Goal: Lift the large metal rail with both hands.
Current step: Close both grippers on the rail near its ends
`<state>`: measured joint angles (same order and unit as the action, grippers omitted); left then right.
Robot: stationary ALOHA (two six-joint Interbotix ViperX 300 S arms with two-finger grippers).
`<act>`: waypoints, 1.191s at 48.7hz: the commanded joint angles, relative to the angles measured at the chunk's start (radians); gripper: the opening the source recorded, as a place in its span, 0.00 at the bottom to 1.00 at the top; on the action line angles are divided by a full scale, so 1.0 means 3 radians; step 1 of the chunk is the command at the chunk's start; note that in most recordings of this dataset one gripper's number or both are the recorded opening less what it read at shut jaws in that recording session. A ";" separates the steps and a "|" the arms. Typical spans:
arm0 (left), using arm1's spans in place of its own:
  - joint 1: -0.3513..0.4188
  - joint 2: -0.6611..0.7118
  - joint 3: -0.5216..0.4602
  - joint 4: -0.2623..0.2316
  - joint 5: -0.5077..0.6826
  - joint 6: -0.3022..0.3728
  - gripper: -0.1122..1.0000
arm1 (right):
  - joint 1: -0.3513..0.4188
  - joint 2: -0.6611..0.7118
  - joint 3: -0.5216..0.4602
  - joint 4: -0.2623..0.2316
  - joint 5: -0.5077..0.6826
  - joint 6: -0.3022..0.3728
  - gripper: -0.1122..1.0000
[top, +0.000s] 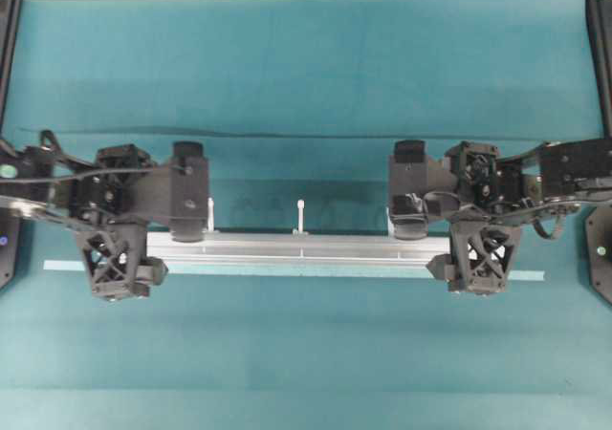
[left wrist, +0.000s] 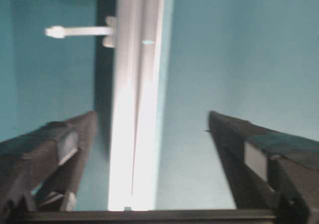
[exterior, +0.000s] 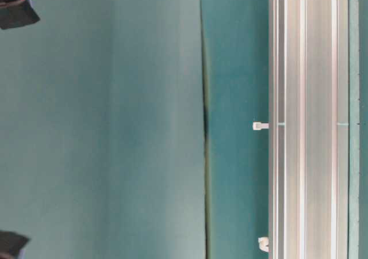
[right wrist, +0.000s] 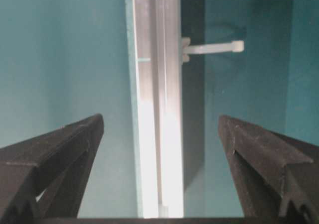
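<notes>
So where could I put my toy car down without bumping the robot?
The wide teal table behind the large metal rail is bare, and so is the strip in front of the thin pale tape strip. It is crowded at the rail's ends, where the left tool and right tool sit open around it.

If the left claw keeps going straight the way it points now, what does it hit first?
Most likely the metal rail: it runs between the open fingers of the left claw, touching neither. How near is unclear.
</notes>
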<state>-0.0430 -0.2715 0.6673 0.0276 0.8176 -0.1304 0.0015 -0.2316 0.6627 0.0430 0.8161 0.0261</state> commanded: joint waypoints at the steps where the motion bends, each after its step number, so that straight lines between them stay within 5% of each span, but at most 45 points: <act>1: -0.0010 0.0072 0.0010 0.0010 -0.0164 0.0005 0.97 | 0.0010 0.0061 0.0005 -0.0005 -0.0026 0.0031 0.97; 45: 0.0112 0.0665 0.0552 0.0010 -0.1396 -0.0026 0.99 | 0.0041 0.0736 0.0322 -0.0005 -0.0900 0.0020 0.97; 58: 0.0107 0.0787 0.0542 0.0010 -0.1452 -0.0005 0.99 | 0.0051 0.0818 0.0332 -0.0005 -0.0966 0.0020 0.97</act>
<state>-0.0092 -0.0353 0.8422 0.0276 0.3896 -0.1335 0.0138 0.0046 0.7639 0.0414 0.5323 0.0291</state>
